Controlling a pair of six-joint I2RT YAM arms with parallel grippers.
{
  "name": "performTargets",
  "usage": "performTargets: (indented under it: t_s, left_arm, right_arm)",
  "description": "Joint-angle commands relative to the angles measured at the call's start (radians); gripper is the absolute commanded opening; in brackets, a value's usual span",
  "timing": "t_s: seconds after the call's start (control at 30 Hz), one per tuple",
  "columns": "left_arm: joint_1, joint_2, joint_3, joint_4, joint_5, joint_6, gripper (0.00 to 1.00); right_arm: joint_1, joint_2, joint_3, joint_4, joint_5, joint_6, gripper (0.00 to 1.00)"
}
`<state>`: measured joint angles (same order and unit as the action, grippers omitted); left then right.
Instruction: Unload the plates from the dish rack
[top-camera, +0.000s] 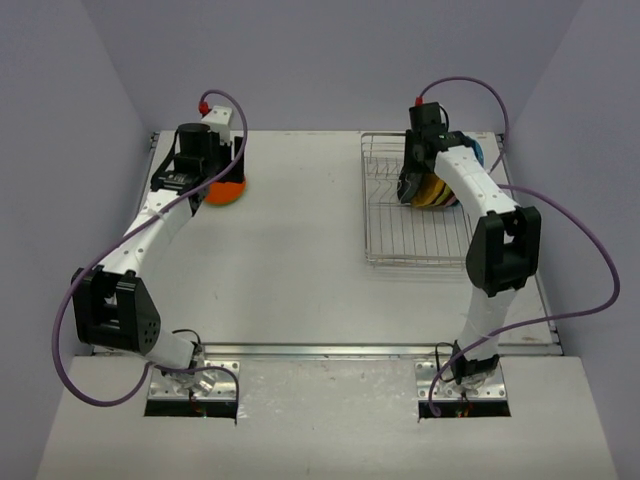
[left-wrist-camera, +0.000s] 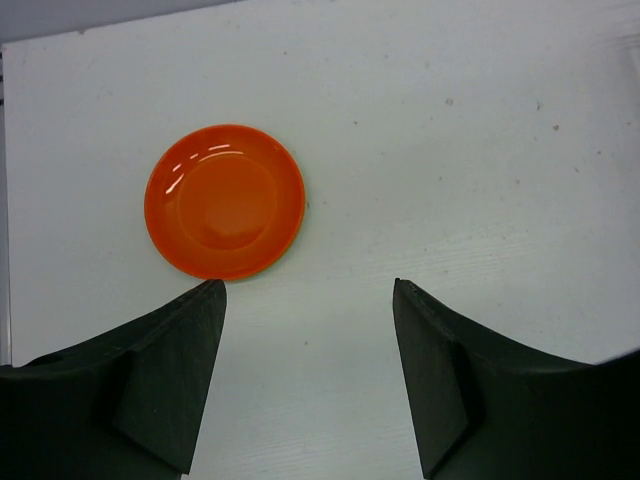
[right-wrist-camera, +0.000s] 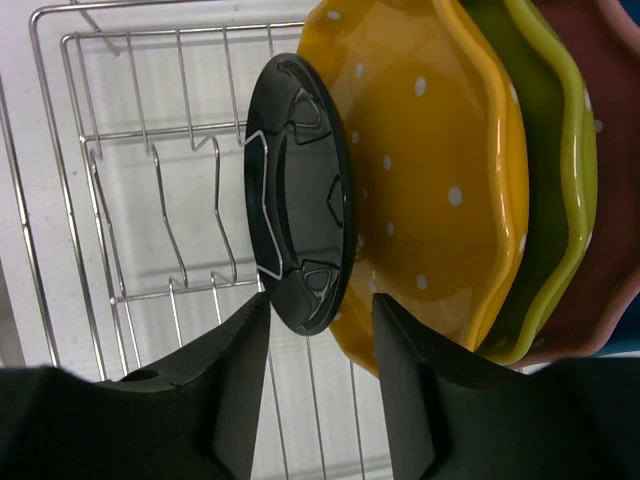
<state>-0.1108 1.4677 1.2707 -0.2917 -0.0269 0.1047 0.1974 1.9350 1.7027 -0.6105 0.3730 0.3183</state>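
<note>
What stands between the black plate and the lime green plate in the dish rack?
The yellow dotted plate stands between them, upright; the right wrist view shows it clearly.

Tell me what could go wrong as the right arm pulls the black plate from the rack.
1. The yellow plate stands close against the black plate; a finger of the right gripper in that narrow gap may drag it along.
2. A wire of the dish rack crosses the black plate's back; a tilted lift could snag there.
3. Only the rim is between the fingers, so the plate might swing.
</note>
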Motion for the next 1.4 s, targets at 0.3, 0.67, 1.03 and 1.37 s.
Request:
performTargets:
  t_s: [0.3, 0.67, 1.03, 1.37]
  left_arm:
    - [-0.004, -0.040, -0.011, 0.011, -0.004, -0.013, 0.66]
    - [-0.004, -0.044, -0.003, 0.008, 0.004, -0.026, 0.69]
    - [-0.004, -0.063, 0.033, -0.028, 0.045, -0.041, 1.00]
    - [0.025, -0.224, -0.058, 0.114, 0.782, -0.206, 0.97]
  right_arm:
    - [-0.002, 0.140, 0.134, 0.029, 0.143, -0.013, 0.41]
    - [0.020, -0.005, 0.066, 0.073, 0.149, -0.040, 0.00]
    - [0.196, -0.214, -0.061, 0.404, 0.328, -0.399, 0.00]
    - [0.209, -0.373, -0.104, 0.134, -0.448, -0.119, 0.00]
